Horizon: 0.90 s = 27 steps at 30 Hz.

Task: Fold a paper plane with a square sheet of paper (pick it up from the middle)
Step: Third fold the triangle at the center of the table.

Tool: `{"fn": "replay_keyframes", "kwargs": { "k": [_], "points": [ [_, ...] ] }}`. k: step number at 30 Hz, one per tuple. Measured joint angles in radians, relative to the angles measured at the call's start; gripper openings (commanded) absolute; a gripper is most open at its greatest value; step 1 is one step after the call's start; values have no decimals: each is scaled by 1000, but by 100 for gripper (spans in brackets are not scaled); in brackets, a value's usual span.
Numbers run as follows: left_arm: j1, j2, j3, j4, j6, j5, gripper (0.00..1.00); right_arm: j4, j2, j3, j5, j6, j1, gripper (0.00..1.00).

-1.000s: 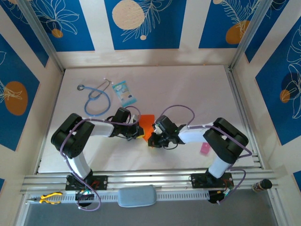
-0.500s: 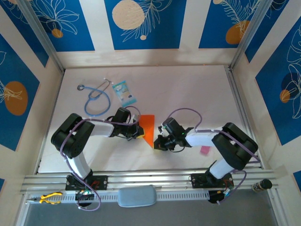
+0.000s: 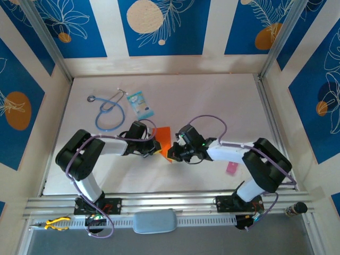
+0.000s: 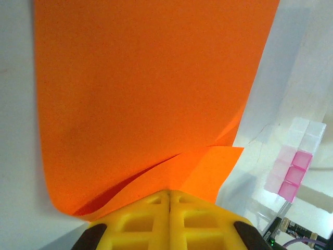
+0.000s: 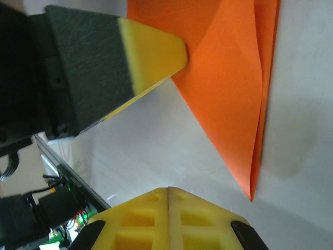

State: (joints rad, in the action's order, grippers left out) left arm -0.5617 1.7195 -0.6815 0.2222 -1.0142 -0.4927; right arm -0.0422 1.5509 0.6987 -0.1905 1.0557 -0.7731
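Rail: at the near edge, carrying both arm bases, with yellow pliers at the left and a grey pad at centre.

Pink strip: lies flat just nearer than the right forearm, well apart from the paper.

Right gripper: low over mid-table, at the paper's near right corner. The right wrist view shows its yellow fingers pressed together with nothing between them. Bare table separates them from the paper's tip.

Left gripper: at the paper's left edge. The left wrist view shows the fingers closed flush. The paper's layers run into their seam, so they seem to pinch that edge. The right wrist view shows one finger side-on, its yellow tip against the paper's edge.

Paper: orange, partly folded, on the table between the two grippers, about centre.
- Long axis: runs far to near, narrowing to a sharp tip at the near right that points towards the right gripper.
- Top view: gives the outline alone.
- Right wrist view: shows two layers overlapping along one edge.
- Left wrist view: shows a small flap turned over by the fingers and a corner curling off the surface.

Table: bare beyond and right of the paper up to the far wall. The far left holds a stethoscope and a packet, both apart from the paper. Walls close three sides.
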Motion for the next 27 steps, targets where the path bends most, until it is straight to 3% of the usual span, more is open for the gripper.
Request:
{"fn": "replay_keyframes", "kwargs": {
  "k": [8, 21, 27],
  "points": [
    [-2, 0, 0, 3, -2, 5, 0, -30, 111, 31, 31, 87, -7, 4],
    [-3, -2, 0, 1, 2, 8, 0, -46, 170, 56, 50, 95, -6, 3],
    [-4, -4, -37, -64, 61, 11, 2, -150, 167, -1, 43, 107, -5, 3]
  ]
}}
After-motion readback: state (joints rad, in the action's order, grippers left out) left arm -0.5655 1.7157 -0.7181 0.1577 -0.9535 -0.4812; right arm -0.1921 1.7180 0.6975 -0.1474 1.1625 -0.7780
